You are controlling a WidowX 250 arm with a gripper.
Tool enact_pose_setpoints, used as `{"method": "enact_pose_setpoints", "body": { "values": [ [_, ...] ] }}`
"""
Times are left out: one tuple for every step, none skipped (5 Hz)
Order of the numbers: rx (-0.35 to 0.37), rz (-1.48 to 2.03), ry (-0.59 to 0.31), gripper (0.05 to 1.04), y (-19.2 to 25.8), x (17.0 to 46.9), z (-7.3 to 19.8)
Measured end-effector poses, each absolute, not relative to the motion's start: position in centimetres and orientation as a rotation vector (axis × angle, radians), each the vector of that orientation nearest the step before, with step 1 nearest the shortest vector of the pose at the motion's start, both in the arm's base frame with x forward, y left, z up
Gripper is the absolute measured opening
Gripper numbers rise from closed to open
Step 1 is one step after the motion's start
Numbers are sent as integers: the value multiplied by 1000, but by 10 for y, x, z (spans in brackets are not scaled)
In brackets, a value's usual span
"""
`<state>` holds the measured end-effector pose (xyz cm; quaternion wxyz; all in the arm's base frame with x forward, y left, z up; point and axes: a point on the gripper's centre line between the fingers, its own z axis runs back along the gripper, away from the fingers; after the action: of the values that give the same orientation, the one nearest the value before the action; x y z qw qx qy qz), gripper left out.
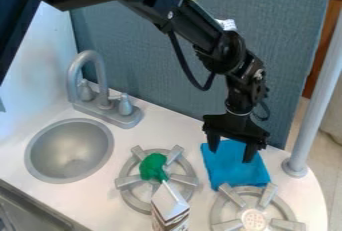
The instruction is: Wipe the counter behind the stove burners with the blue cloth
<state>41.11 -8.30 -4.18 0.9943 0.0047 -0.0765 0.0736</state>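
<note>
The gripper (231,156) hangs over the back part of a folded blue cloth (238,170), its two fingers spread apart and pointing down. Whether the fingertips touch the cloth, I cannot tell. That cloth lies flat on the white counter behind the right burner. To the left, a green object (153,167), possibly a toy vegetable, rests on the left burner (127,170). A brown and white carton (170,209) stands upright at the front of that burner, close to the green object.
A round metal sink (69,150) with a grey faucet (100,82) is at the left. The right burner (254,220) sits at the front right. A grey post (314,110) rises at the right edge, and a blue-grey panel (287,40) stands behind the counter.
</note>
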Motion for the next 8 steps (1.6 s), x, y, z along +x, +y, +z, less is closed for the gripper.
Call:
{"method": "enact_pose_setpoints", "body": {
  "values": [
    [22,147,-103,1010,-82,401,-62],
    [-25,125,-76,1010,-84,404,-72],
    [-59,141,-95,1010,-77,417,-77],
    [-57,137,-113,1010,-79,428,-87],
    [-50,146,-116,1010,-80,433,-95],
    [-25,140,-122,1010,-84,436,-100],
    [-20,142,-108,1010,-84,439,-103],
    [-21,196,-106,1009,-71,450,-103]
  ]
}}
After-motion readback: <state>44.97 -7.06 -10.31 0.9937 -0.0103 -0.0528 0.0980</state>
